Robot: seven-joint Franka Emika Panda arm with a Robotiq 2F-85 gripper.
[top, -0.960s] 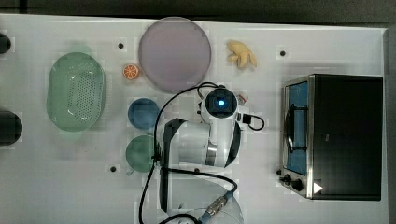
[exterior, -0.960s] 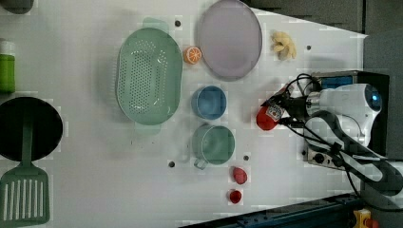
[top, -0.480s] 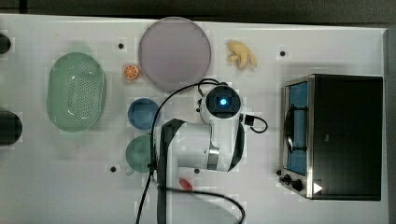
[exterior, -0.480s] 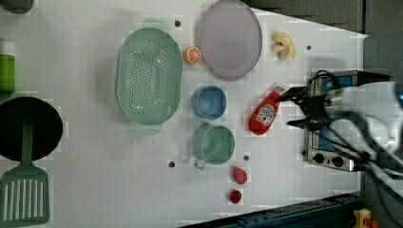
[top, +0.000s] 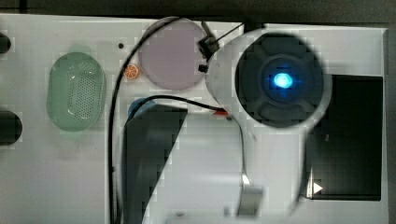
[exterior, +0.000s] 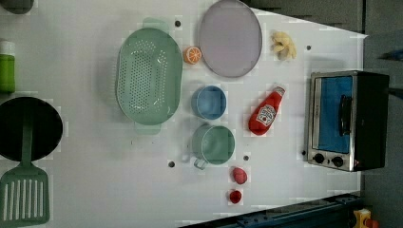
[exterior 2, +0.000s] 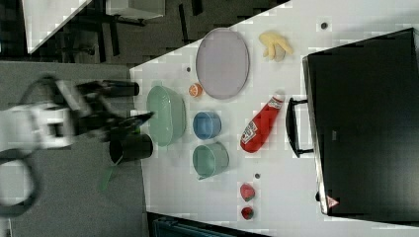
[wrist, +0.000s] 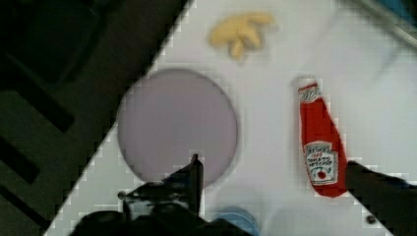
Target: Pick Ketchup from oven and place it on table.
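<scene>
lying free on the table (exterior: 285, 190), ketchup (exterior: 265, 113) far below parted gripper (wrist: 275, 182) fingers

Green colander (exterior: 149, 83), blue bowl (exterior: 209, 102)

We're looking at a robot lab staged as a play kitchen. A white table (exterior: 95, 190) with small black dots is carrying a toaster oven (exterior: 346, 121), a green colander (exterior: 148, 83), a blue bowl (exterior: 209, 102) and a toy orange slice (exterior: 192, 55). The robot arm (top: 275, 116) is looming under the top view's camera, and dark framing (exterior: 294, 219) is edging the table.
</scene>
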